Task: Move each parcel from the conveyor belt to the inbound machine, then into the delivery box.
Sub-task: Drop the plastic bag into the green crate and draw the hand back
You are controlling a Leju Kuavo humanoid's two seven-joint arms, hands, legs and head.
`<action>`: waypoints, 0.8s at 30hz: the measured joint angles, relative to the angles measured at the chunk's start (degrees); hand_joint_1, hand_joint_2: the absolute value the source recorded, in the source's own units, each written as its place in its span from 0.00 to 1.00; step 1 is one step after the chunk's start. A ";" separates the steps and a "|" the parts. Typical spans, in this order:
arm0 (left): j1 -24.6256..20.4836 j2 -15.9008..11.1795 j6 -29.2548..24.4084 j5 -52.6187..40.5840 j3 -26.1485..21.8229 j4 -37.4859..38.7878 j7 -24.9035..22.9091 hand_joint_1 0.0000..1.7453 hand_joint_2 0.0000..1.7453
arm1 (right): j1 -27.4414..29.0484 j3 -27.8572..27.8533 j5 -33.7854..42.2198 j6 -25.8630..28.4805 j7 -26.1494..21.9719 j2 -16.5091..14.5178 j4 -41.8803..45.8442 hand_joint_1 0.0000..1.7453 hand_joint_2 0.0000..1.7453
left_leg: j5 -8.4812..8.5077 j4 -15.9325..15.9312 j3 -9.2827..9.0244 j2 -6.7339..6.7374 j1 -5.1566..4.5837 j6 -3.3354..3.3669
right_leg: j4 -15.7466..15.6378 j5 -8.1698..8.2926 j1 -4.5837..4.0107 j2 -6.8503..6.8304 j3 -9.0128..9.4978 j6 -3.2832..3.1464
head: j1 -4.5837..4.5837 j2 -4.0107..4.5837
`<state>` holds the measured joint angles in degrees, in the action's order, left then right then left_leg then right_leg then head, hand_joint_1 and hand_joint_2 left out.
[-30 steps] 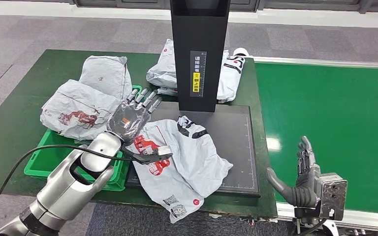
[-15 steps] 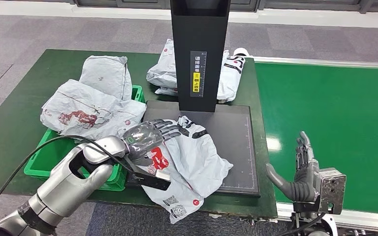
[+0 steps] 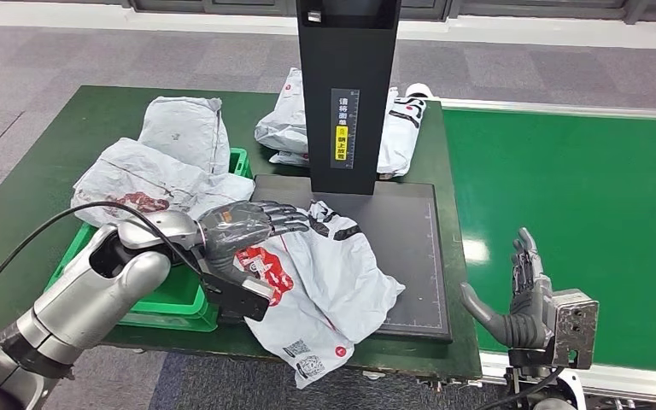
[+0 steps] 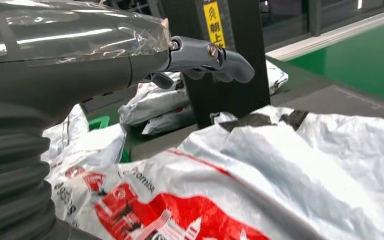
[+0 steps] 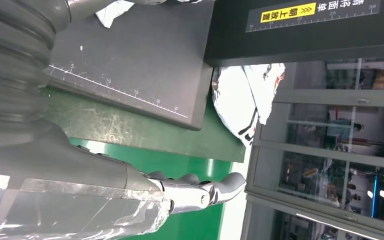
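Note:
A white parcel with red print (image 3: 325, 282) lies crumpled on the black platform of the inbound machine (image 3: 401, 256), hanging over the table's near edge. My left hand (image 3: 239, 226) reaches over the parcel's left part with its fingers stretched out flat; in the left wrist view the fingers (image 4: 205, 55) hover just above the parcel (image 4: 260, 175) and grip nothing. My right hand (image 3: 521, 299) is held up open at the conveyor belt's (image 3: 581, 205) near edge, empty. The green delivery box (image 3: 166, 295) sits left of the machine, with parcels (image 3: 149, 184) piled on it.
The machine's black column (image 3: 346, 94) rises at the platform's far side. Two more parcels (image 3: 401, 128) lie behind it on the dark green table (image 3: 43, 179). A black cable (image 3: 43, 239) runs over my left arm.
My left hand has turned to point further right, flat over the parcel, and the forearm has shifted left. The right hand has barely moved.

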<state>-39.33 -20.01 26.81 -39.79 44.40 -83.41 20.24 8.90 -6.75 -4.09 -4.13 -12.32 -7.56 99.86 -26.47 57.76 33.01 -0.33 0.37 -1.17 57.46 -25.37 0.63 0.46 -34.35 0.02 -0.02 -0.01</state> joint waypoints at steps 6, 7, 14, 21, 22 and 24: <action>-1.94 0.38 -3.38 -6.54 2.48 1.19 -2.80 0.00 1.00 | 0.18 0.00 0.07 0.47 0.01 0.00 0.01 0.00 1.00 | -0.01 0.00 0.00 0.02 0.00 0.00 | -0.01 0.00 0.01 0.00 -0.02 0.00 | 0.00 0.01; -2.06 0.57 -3.86 -7.31 3.00 1.47 -2.98 0.00 1.00 | 0.19 0.00 0.06 0.46 0.02 0.00 0.01 0.00 1.00 | -0.01 0.00 0.00 0.02 -0.01 0.00 | -0.01 0.00 0.00 0.00 -0.02 0.00 | 0.00 0.01; -2.41 1.96 -5.23 -10.01 6.96 3.34 -3.29 0.00 1.00 | 0.18 0.00 -0.02 0.37 0.05 -0.02 0.07 0.00 1.00 | -0.01 0.00 0.01 0.01 0.00 0.00 | -0.01 0.00 0.00 0.00 -0.03 0.00 | 0.00 0.01; -3.08 2.82 -5.04 -9.88 9.96 5.14 -3.06 0.00 1.00 | 0.16 0.00 0.01 0.51 0.03 0.00 0.07 0.00 1.00 | -0.01 0.00 0.00 0.02 0.00 0.00 | -0.01 0.00 0.00 0.00 -0.02 0.00 | 0.00 0.01; -3.16 2.90 -4.89 -9.67 10.38 5.50 -2.90 0.00 1.00 | 0.13 0.00 0.05 0.54 0.03 0.00 0.07 0.00 1.00 | -0.01 0.00 0.00 0.02 0.00 0.00 | -0.01 0.00 0.00 0.00 -0.02 0.00 | 0.00 0.01; -3.37 3.08 -4.51 -9.07 11.28 6.34 -2.48 0.00 1.00 | 0.05 0.00 0.26 0.67 0.03 0.00 0.06 0.00 1.00 | -0.01 0.00 0.00 0.01 0.00 0.00 | -0.01 0.00 -0.01 0.00 -0.02 0.00 | 0.00 0.00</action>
<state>-42.70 -16.93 22.29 -48.87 55.68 -77.07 17.76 8.96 -6.75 -3.83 -3.46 -12.28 -7.56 99.92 -26.47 57.76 33.02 -0.32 0.37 -1.17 57.45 -25.37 0.62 0.46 -34.37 0.02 -0.02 -0.01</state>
